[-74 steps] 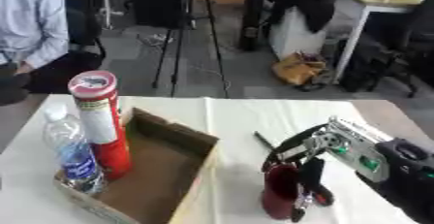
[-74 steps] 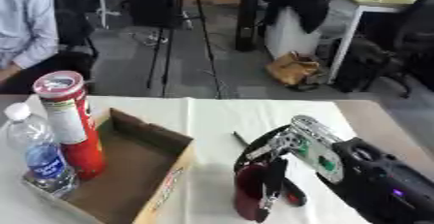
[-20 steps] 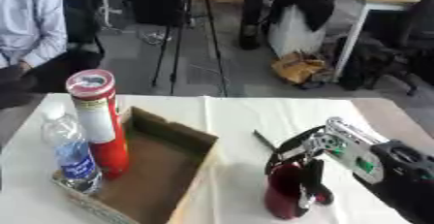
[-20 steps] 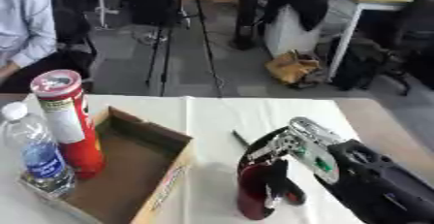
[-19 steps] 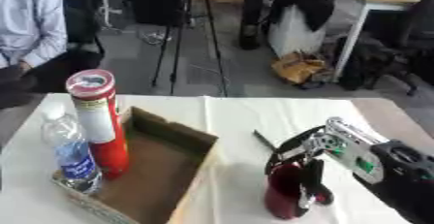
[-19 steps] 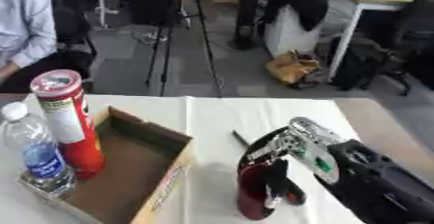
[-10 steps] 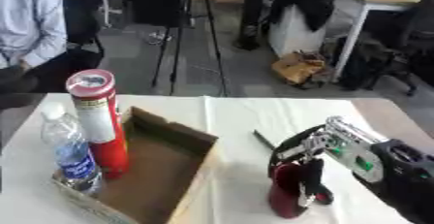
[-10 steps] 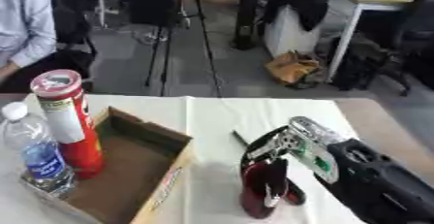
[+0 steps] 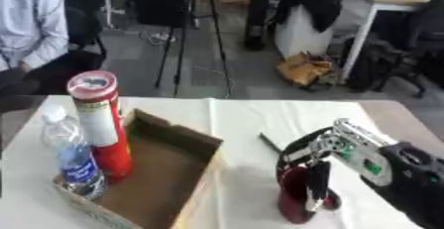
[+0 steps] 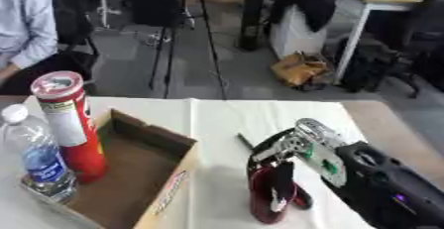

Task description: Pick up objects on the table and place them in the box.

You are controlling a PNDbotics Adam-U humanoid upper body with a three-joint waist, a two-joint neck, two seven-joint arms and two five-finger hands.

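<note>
A dark red cup (image 9: 293,202) stands on the white tablecloth at lower right. My right hand (image 9: 322,159) comes in from the right, its fingers and thumb curled round the cup. To the left lies an open cardboard box (image 9: 154,173). In the box's left end stand a tall red chip can (image 9: 101,125) and a clear water bottle (image 9: 71,152) with a blue label. My left hand is out of sight.
The table (image 9: 234,115) is covered in white cloth, its far edge close behind the box. A person in a light shirt (image 9: 30,29) sits at the far left. Beyond are a tripod, chairs and a desk.
The whole picture has shifted slightly, so the camera moved. My right hand stays wrapped round the red cup, which has moved a little to the right.
</note>
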